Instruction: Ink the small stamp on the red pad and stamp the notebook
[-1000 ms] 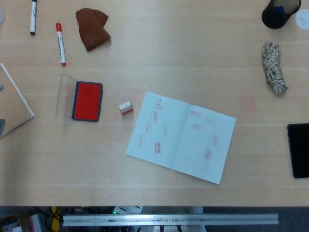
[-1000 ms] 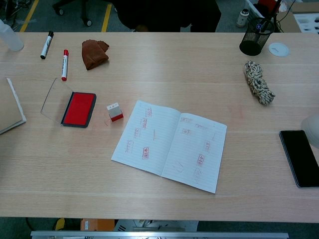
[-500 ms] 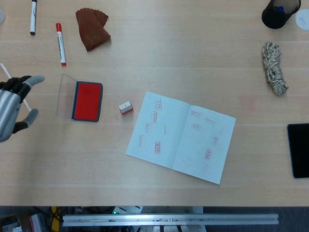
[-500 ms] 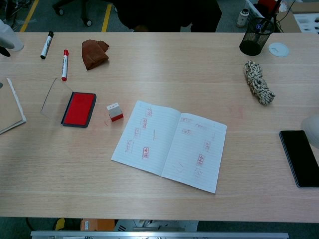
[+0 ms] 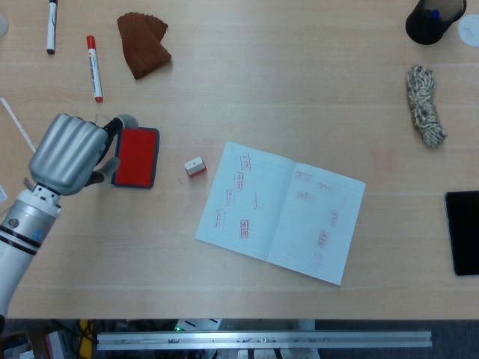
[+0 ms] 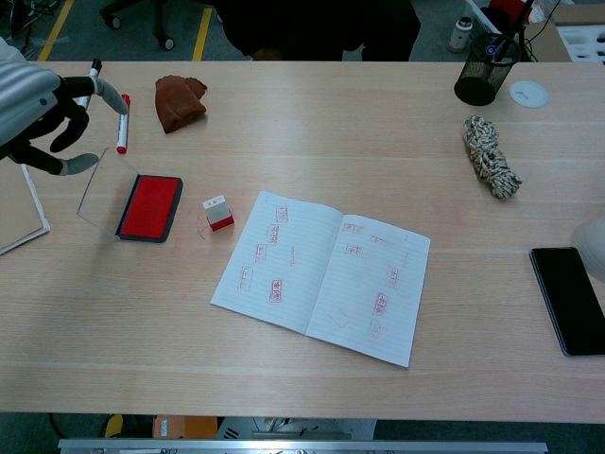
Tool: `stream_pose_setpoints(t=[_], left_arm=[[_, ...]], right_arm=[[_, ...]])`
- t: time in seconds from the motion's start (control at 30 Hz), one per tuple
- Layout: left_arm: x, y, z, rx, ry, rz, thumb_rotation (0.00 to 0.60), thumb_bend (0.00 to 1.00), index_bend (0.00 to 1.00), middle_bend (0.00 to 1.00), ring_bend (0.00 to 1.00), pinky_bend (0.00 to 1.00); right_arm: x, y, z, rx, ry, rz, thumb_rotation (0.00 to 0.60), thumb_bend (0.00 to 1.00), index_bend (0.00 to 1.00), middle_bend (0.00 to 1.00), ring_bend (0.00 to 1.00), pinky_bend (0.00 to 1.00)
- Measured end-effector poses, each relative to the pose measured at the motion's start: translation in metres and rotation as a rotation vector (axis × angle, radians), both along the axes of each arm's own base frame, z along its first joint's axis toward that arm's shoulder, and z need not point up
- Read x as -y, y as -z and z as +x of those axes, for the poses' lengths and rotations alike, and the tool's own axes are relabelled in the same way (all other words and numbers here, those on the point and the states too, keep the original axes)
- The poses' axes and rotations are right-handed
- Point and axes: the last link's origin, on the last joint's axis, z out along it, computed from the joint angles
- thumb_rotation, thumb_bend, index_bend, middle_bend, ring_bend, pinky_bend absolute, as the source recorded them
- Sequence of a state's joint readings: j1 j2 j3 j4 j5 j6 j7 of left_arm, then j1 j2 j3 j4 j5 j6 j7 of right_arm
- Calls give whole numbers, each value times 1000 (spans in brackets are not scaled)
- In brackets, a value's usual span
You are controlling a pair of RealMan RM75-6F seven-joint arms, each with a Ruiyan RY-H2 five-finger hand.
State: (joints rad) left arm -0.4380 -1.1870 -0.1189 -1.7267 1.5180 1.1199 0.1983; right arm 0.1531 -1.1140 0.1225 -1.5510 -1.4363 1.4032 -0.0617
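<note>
The small stamp (image 5: 195,167) (image 6: 218,214), white with a red base, stands on the table between the red ink pad (image 5: 136,155) (image 6: 148,207) and the open notebook (image 5: 281,211) (image 6: 321,274). The notebook's pages carry several red stamp marks. The pad's clear lid (image 6: 102,185) lies open to its left. My left hand (image 5: 71,153) (image 6: 43,118) hovers over that lid, left of the pad, fingers spread and empty. A pale rounded bit of my right hand (image 6: 591,248) shows at the right edge; its fingers are hidden.
A red marker (image 5: 93,67), a black marker (image 5: 52,26) and a brown cloth (image 5: 144,43) lie at the back left. A rope bundle (image 5: 425,106), a black pen cup (image 5: 432,19) and a dark phone (image 5: 462,232) are on the right. A tan book (image 6: 17,210) lies at the left edge.
My left hand has come in from the left edge and moved right, now above the pad's clear lid. The stamp, pad and notebook have not moved.
</note>
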Motion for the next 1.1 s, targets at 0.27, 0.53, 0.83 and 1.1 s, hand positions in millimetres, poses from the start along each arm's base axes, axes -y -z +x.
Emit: stream_pose_setpoints(t=[0.27, 0.53, 0.83, 1.1], left_arm=[[-9, 34, 20, -29, 18, -58, 600, 247, 361, 970, 1000, 1000], [-13, 65, 36, -38, 32, -99, 600, 248, 350, 980, 1000, 1000], [-21, 96, 54, -70, 51, -125, 600, 247, 324, 981, 1000, 1000], [-22, 122, 64, -104, 47, -146, 600, 247, 308, 981, 1000, 1000]], right_arm=[[0, -1, -2, 3, 7, 3, 600, 262, 315, 385, 311, 418], [-1, 0, 0, 7, 2, 8, 600, 262, 315, 385, 311, 418], [-5, -3, -4, 1, 24, 7, 600, 262, 315, 385, 311, 418], [-7, -5, -8, 2, 37, 8, 600, 262, 315, 385, 311, 418]])
